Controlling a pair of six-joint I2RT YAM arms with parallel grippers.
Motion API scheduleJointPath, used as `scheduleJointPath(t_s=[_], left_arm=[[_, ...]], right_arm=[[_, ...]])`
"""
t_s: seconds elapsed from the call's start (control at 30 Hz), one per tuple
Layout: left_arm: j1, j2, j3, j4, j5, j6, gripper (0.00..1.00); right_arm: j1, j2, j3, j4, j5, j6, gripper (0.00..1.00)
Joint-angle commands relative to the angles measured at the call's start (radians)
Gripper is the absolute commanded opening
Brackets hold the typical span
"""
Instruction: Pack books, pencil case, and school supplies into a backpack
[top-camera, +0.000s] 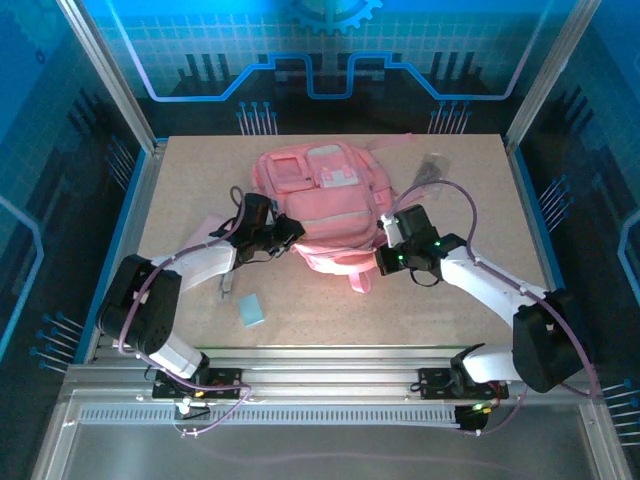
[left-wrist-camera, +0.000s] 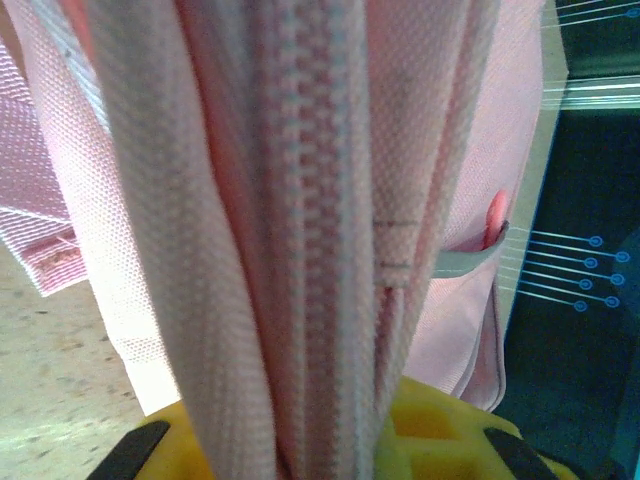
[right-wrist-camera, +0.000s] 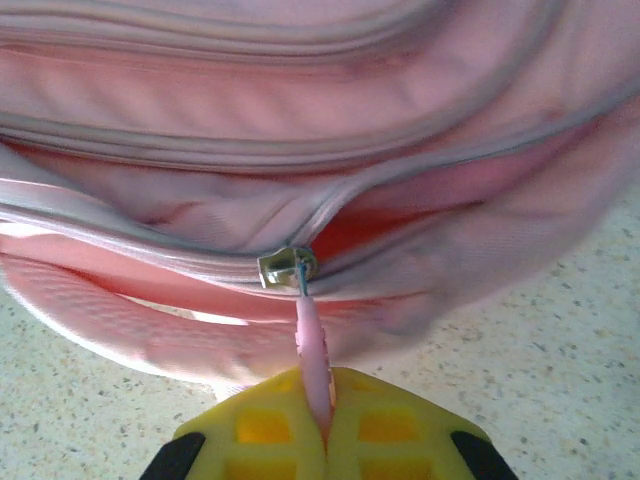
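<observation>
The pink backpack (top-camera: 325, 195) lies flat mid-table, front pockets up. My left gripper (top-camera: 290, 232) is at its near left edge, shut on a bunched fold of backpack fabric with a zip seam (left-wrist-camera: 320, 250) between the yellow fingers (left-wrist-camera: 440, 430). My right gripper (top-camera: 385, 257) is at the near right edge, shut on the pink zip pull tab (right-wrist-camera: 312, 350) below the metal slider (right-wrist-camera: 287, 268); the zip gapes a little to the right of the slider. A pale blue flat rectangle (top-camera: 251, 310) lies near the front. A dark grey packet (top-camera: 433, 167) lies at the back right. The books are out of view.
A pale pink piece (top-camera: 205, 228) lies under the left arm; I cannot tell whether it is the pencil case. A small grey strip (top-camera: 226, 287) lies by the blue rectangle. Metal frame posts and blue panels ring the table.
</observation>
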Motion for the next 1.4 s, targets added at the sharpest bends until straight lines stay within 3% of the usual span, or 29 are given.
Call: scheduleJointPath(t_s=[0.0,0.07,0.13,0.17,0.27,0.3,0.43,0.63,0.87,1.0,1.07,1.1,1.17,1.2,1.37], left_arm=[[0.084,-0.044,0.076,-0.08,-0.053,0.141,0.0],[0.126,-0.016,0.108,-0.116,-0.068,0.186,0.03],[0.166,0.019,0.15,-0.152,-0.062,0.181,0.39],[0.181,0.027,0.164,-0.163,-0.046,0.168,0.52],[0.179,-0.016,0.158,-0.177,-0.087,0.143,0.85],[0.178,-0.039,0.148,-0.185,-0.107,0.138,0.88],[0.173,-0.181,0.046,-0.231,-0.226,0.068,0.9],[0.114,-0.361,-0.15,-0.195,-0.295,-0.102,0.89],[-0.018,-0.308,-0.191,-0.129,-0.352,-0.191,0.9],[-0.026,-0.188,-0.155,-0.05,-0.358,-0.19,0.86],[-0.026,-0.123,-0.127,-0.028,-0.364,-0.174,0.75],[-0.025,-0.091,-0.116,-0.006,-0.361,-0.157,0.58],[-0.026,-0.046,-0.102,0.006,-0.347,-0.144,0.15],[-0.026,-0.036,-0.097,0.008,-0.341,-0.131,0.0],[-0.024,-0.079,-0.101,-0.041,-0.359,-0.067,0.0]], right_arm=[[-0.049,-0.002,0.009,-0.084,0.094,0.002,0.0],[-0.042,0.012,0.019,-0.079,0.055,0.022,0.0],[0.002,0.039,0.029,-0.054,0.012,0.042,0.0],[0.041,0.062,0.038,-0.041,0.003,0.049,0.0],[0.172,0.128,0.05,0.029,0.011,0.063,0.0],[0.2,0.151,0.08,0.06,0.012,0.083,0.0],[0.293,0.271,0.164,0.147,-0.004,0.138,0.0],[0.359,0.384,0.312,0.222,-0.089,0.18,0.0],[0.366,0.45,0.409,0.249,-0.236,0.198,0.0],[0.369,0.413,0.36,0.249,-0.269,0.211,0.0],[0.372,0.381,0.317,0.235,-0.269,0.207,0.0],[0.372,0.361,0.292,0.222,-0.266,0.2,0.0],[0.372,0.324,0.246,0.17,-0.231,0.166,0.0],[0.369,0.31,0.228,0.138,-0.205,0.145,0.0],[0.276,0.254,0.145,-0.026,-0.055,0.04,0.0]])
